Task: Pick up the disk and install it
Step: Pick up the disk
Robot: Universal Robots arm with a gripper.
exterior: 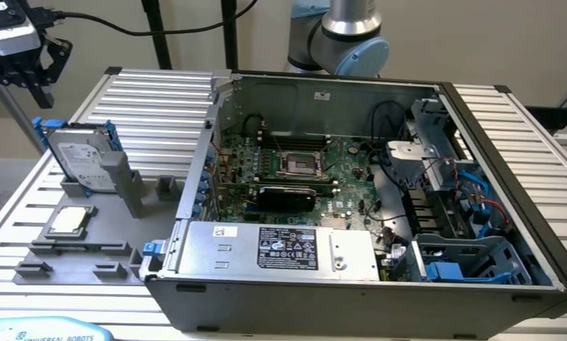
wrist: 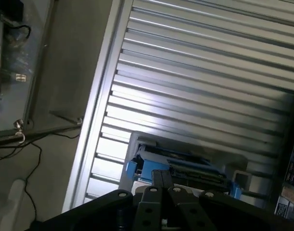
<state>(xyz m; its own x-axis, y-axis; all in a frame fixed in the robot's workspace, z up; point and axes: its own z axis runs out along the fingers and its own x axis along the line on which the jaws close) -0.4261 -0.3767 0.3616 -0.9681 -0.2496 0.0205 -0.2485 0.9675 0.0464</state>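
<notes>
Exterior view: the black pincer [exterior: 28, 74] hangs in the upper corner at the exterior view's left, high above the ribbed aluminium worktop [exterior: 160, 99] and clear of everything on it; whether it is released or clenched cannot be told, and nothing shows in its grasp. Below it, well apart, the flat silver-grey hard drive with a white printed label and bright blue plastic frame [exterior: 79, 160] stands on edge, leaning slightly, in a grey plastic holder [exterior: 108, 186] on the worktop. Nearer the camera, a small square silver chip [exterior: 68, 220] lies flat in a recess of the grey fixture plate [exterior: 75, 250] that carries the holder. To the exterior view's right of the fixture sits the large open dark-grey computer case [exterior: 511, 177], its side panel off. Inside it lie a green motherboard [exterior: 303, 160], a large silver box with a black label [exterior: 283, 249] against the near wall, and a blue plastic drive cage [exterior: 464, 264] in the near corner at the exterior view's right. The silver and light-blue robot arm [exterior: 345, 35] rises behind the case. In the wrist view the pincer [wrist: 162, 180] points down towards the hard drive [wrist: 185, 163], whose blue frame and upper edge show just beyond the tip against the ribbed worktop [wrist: 195, 72].
</notes>
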